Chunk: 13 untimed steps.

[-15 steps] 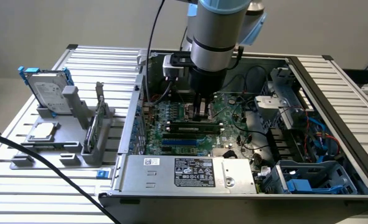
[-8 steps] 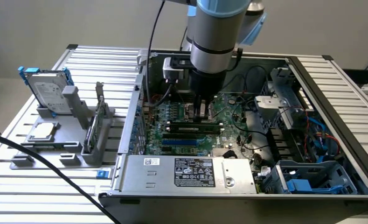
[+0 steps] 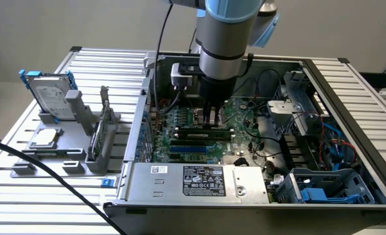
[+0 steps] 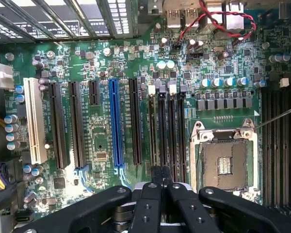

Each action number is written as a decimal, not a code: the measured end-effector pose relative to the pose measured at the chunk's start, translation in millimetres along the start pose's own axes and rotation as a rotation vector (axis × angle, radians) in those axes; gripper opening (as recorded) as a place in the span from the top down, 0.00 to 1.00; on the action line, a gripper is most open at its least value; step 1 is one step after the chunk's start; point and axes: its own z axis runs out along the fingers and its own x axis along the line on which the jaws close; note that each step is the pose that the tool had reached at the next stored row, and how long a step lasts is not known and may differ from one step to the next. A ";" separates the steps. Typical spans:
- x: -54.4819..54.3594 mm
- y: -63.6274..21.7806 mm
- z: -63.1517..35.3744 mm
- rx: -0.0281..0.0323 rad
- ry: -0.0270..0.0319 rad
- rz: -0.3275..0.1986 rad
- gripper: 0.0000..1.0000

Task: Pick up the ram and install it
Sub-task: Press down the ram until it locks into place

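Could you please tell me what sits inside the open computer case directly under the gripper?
A green motherboard with black slots; the shut gripper is at the long dark ram stick in a slot. The ram's seating is visible below the fingers.

Slatted aluminium table (image 3: 23, 161) carries everything. Open PC case (image 3: 199, 198) sits on it from centre out toward 3 o'clock in the exterior view, w/ grey parts holder (image 3: 65, 164) just beside it at 9 o'clock. Holder has a hard drive in blue frame (image 3: 49, 98) standing upright at its 12 o'clock end & a square silver CPU (image 3: 44, 138) lying flat near its middle.
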 end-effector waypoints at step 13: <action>-1.8 0.0 8.5 -0.0004 0.0004 -0.006 0.89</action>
